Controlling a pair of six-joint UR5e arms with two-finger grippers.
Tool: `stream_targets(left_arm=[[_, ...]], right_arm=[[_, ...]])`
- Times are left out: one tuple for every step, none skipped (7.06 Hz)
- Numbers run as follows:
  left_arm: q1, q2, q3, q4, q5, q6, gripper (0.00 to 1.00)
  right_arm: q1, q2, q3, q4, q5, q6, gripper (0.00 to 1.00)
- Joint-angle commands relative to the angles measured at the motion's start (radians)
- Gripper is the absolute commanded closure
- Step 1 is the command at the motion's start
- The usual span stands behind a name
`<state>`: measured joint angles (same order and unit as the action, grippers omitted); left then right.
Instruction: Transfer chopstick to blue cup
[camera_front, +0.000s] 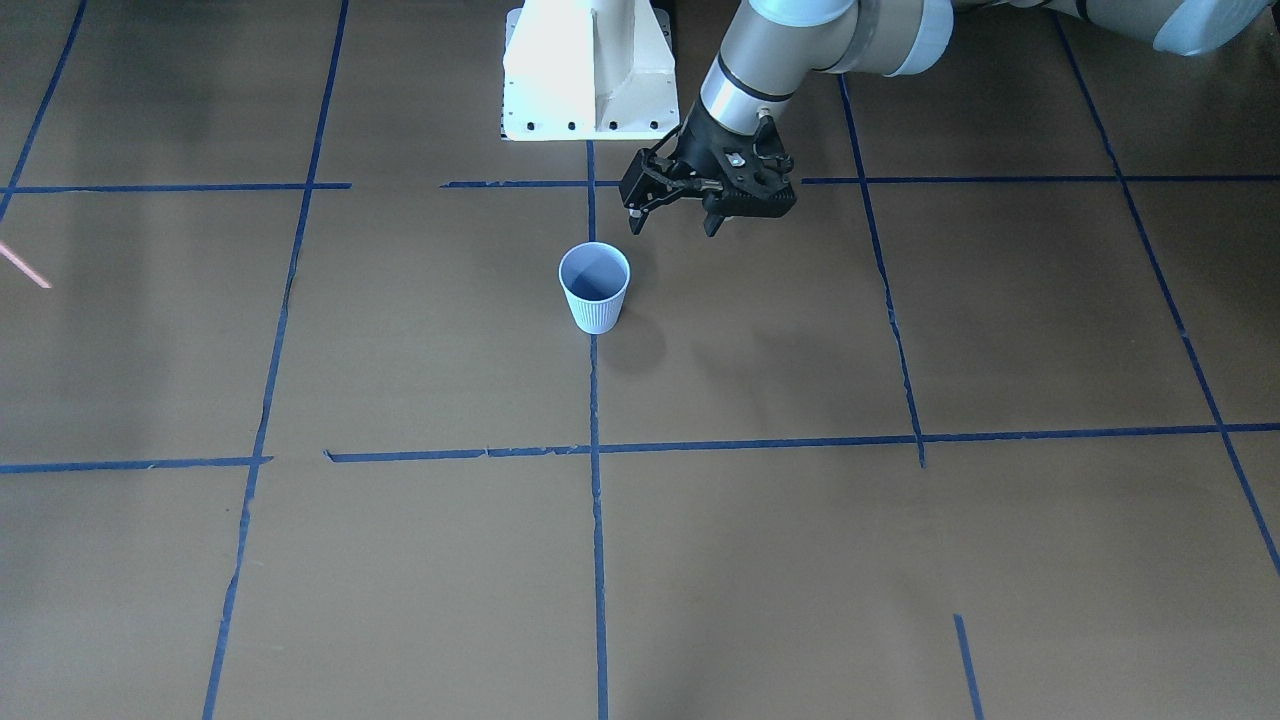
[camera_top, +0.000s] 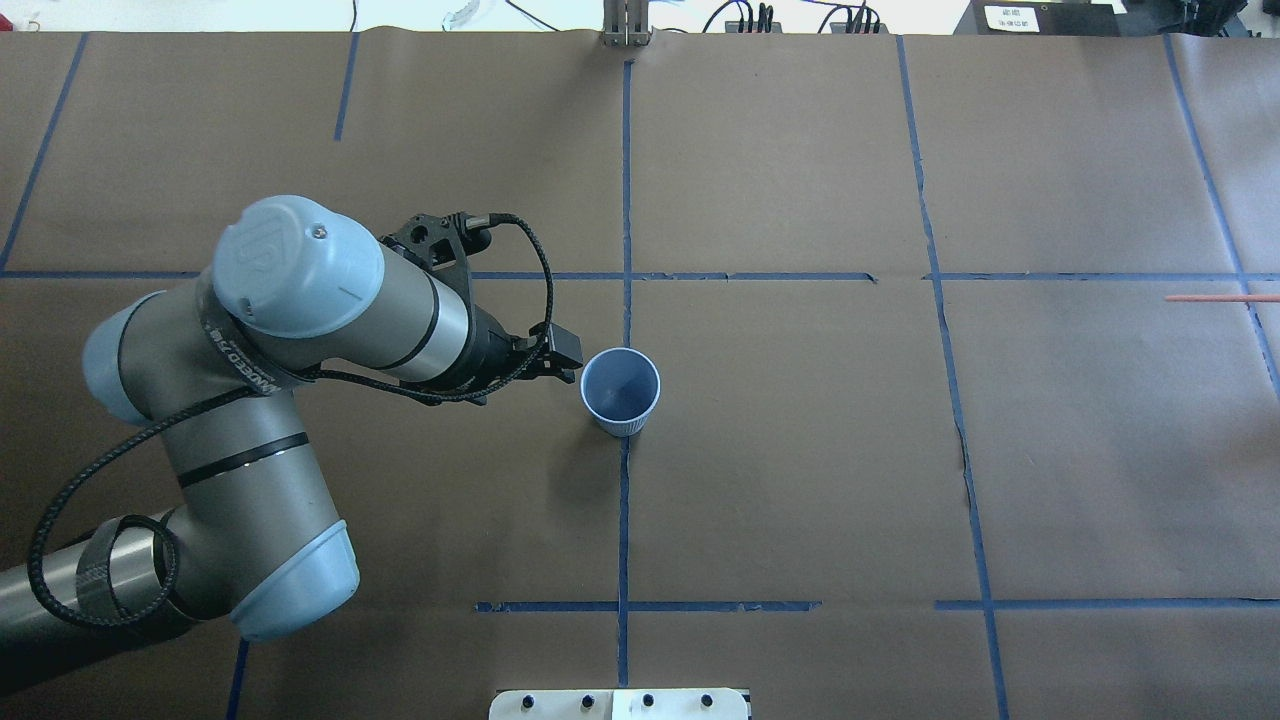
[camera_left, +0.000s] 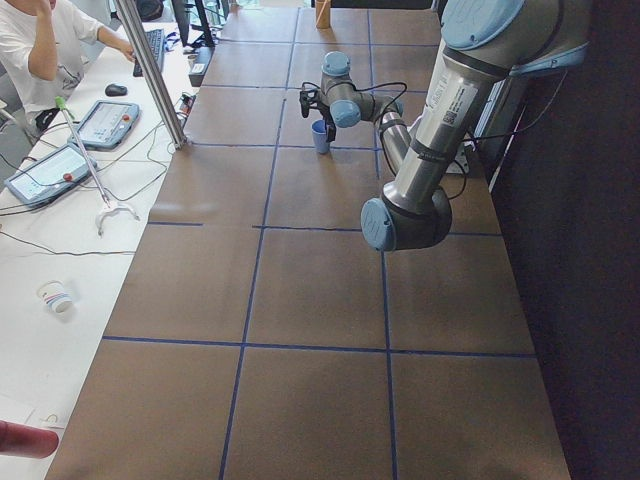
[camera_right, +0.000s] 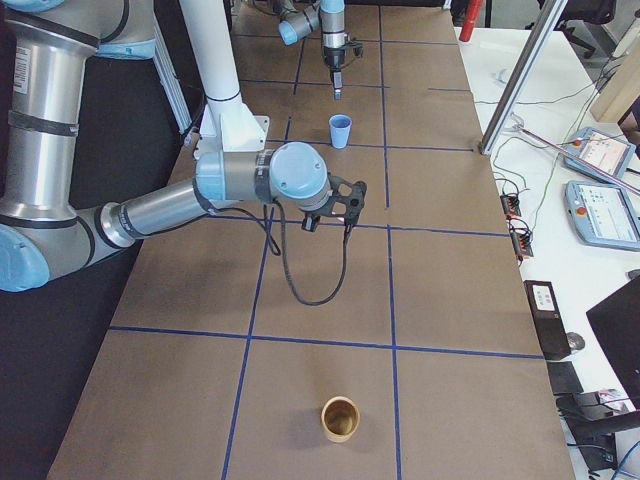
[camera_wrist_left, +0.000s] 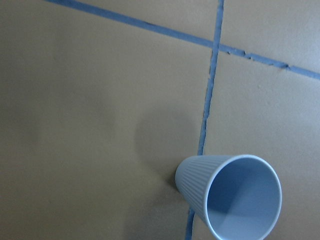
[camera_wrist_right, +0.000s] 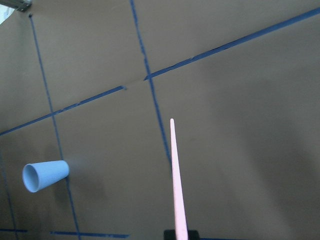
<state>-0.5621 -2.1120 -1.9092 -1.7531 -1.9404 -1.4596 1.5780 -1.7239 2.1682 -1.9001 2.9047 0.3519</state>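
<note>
The pale blue ribbed cup (camera_front: 595, 290) stands upright and empty near the table's middle; it also shows in the overhead view (camera_top: 620, 392) and the left wrist view (camera_wrist_left: 235, 200). My left gripper (camera_front: 673, 222) is open and empty, hovering just beside the cup on the robot's side. One pinkish-orange chopstick (camera_wrist_right: 176, 185) sticks out forward from my right gripper (camera_right: 345, 208), which is shut on its base and holds it above the table. The chopstick's tip shows at the overhead view's right edge (camera_top: 1220, 297), far from the cup (camera_wrist_right: 45, 176).
A tan wooden cup (camera_right: 339, 418) stands at the table's end on the robot's right. The white robot pedestal (camera_front: 590, 70) is behind the blue cup. Blue tape lines cross the brown table (camera_top: 800, 450).
</note>
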Motion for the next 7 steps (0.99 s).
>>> stream_targets(left_arm=[[-0.05,0.017,-0.016,0.0,0.0,0.001,0.0],[-0.056,0.023,-0.016,0.0,0.0,0.002,0.0],[-0.059,0.029,-0.01,0.0,0.0,0.005,0.0],[-0.059,0.029,-0.008,0.0,0.0,0.004,0.0],[-0.059,0.036,-0.01,0.0,0.0,0.002,0.0],[-0.059,0.041,-0.011,0.0,0.0,-0.001,0.0],[-0.059,0.043,-0.016,0.0,0.0,-0.004,0.0]], right_arm=[[-0.227,0.262,-0.016,0.036,0.079,0.341,1.0],[-0.359,0.394,-0.063,0.082,0.079,0.512,1.0],[-0.471,0.529,-0.109,0.119,0.068,0.759,1.0],[-0.531,0.656,-0.19,0.149,0.065,0.945,1.0],[-0.588,0.691,-0.208,0.173,0.03,1.007,1.0],[-0.624,0.726,-0.24,0.176,0.013,1.028,1.0],[-0.665,0.797,-0.27,0.177,-0.081,1.074,1.0]])
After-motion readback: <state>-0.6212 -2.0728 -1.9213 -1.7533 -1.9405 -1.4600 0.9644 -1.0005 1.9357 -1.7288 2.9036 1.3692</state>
